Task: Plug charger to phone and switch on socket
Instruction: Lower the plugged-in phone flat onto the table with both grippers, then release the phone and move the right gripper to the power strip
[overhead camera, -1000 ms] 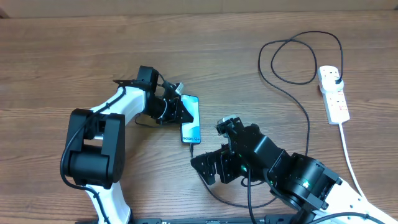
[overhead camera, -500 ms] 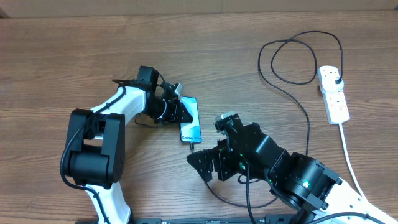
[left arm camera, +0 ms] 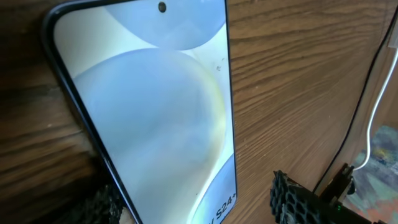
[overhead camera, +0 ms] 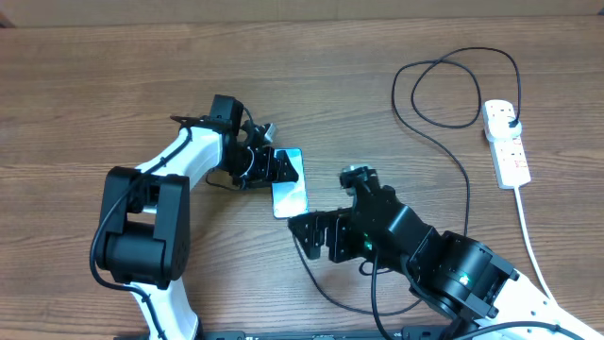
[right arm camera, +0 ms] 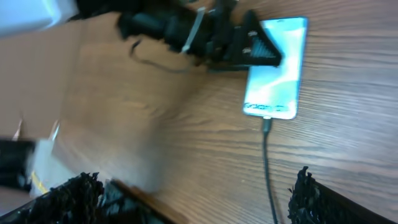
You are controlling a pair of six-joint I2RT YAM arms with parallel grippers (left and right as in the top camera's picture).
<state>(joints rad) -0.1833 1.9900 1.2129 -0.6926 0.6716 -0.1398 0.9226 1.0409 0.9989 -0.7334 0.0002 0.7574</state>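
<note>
Right hand [overhead camera: 313, 236], low centre of the overhead frame: fingers spread wide, nothing gripped. The charger [right arm camera: 267, 165] cable is seen running up between them in the right wrist view.

Its connector [right arm camera: 266, 124] is seen at the lower edge of the phone [right arm camera: 277, 68]. It is judged to be seated, but full insertion can't be confirmed.

Change over the last second: the right hand has been shifted slightly up-frame toward the phone. The phone has been turned a little on the desk [overhead camera: 94, 85].

Left hand [overhead camera: 267, 168], just left of the phone at centre frame: open, with the phone lying between its fingers. The right-side finger [left arm camera: 292, 199] is seen clear of the phone's edge. Contact on the other side can't be told, so this is judged to be bracing, not clamping.

Socket [overhead camera: 507, 142], upper right of the frame and well apart from both hands: untouched. The charger's plug [overhead camera: 510, 116] is seated at its top end. Switch state can't be read.

Judgement: the plug-in step looks done, and the switch step is left.
</note>
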